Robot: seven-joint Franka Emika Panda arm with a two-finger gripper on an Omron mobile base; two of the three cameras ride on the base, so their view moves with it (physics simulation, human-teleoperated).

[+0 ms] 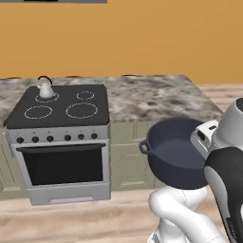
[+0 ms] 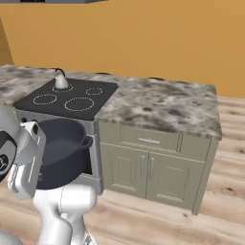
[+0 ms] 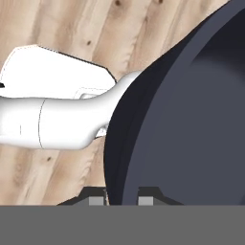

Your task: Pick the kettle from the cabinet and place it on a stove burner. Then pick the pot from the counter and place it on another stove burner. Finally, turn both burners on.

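Currently the pot hangs tilted at lower right of the left base view, well off the cooktop, gripper clamped on its rim, seemingly; wide, rigid, probably heavy, it may swing, so a handle-side hold suits better.

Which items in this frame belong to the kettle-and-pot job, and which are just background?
Job:
kettle on the rear left burner
pot gripped by its rim in the gripper
burners
knobs
counter

Background:
oven door
cupboard fronts
wood floor
orange wall
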